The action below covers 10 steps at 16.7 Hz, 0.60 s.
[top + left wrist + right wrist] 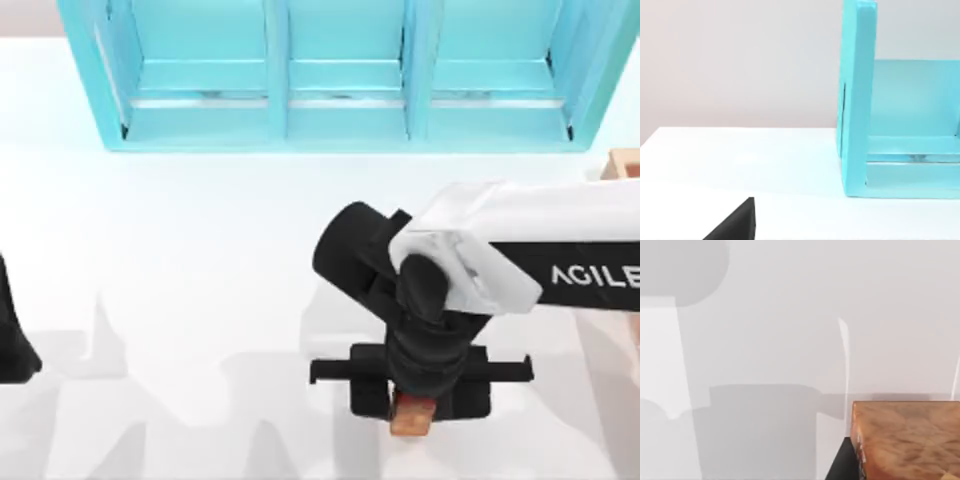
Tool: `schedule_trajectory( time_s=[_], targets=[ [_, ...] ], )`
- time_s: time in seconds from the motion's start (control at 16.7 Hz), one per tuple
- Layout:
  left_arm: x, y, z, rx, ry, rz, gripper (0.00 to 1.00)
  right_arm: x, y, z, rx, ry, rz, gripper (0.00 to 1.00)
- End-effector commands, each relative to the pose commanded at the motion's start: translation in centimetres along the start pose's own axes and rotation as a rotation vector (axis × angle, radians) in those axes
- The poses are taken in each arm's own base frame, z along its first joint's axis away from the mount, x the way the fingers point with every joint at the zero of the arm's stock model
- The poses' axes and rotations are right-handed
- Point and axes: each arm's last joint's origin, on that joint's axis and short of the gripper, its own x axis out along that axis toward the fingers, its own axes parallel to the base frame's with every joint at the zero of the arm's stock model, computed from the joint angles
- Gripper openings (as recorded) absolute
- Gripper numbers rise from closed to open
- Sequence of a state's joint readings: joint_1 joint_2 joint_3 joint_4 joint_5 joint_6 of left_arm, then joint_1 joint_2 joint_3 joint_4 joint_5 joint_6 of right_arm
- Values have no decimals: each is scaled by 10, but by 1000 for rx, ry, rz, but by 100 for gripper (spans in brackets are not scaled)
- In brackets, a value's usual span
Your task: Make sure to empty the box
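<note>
Box is recorded at the table's right edge, just below the turquoise shelf unit's right end; a small tan corner of it is seen. Right gripper is found low over the near-centre of the white table, pointing down, its fingers clenched on a small orange-brown block. The same block is seen in the right wrist view as a mottled brown slab, with one dark finger against its side. The white-and-black right arm is extended in from the right edge. Left arm is parked at the table's left edge — a dark part of its gripper is seen in the left wrist view, finger state indeterminate.
</note>
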<state>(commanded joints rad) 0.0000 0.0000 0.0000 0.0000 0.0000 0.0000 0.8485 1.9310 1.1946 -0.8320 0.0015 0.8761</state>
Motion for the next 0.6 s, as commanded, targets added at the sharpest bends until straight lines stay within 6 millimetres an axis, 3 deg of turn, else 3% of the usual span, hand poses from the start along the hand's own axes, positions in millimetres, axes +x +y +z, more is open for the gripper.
schedule_trajectory(
  time_s=[0.42,0.6],
  targets=[
    [0,0,0,0,0,0,100,0,0,0,0,0,0,98],
    [0,0,0,0,0,0,100,0,0,0,0,0,0,100]
  ],
)
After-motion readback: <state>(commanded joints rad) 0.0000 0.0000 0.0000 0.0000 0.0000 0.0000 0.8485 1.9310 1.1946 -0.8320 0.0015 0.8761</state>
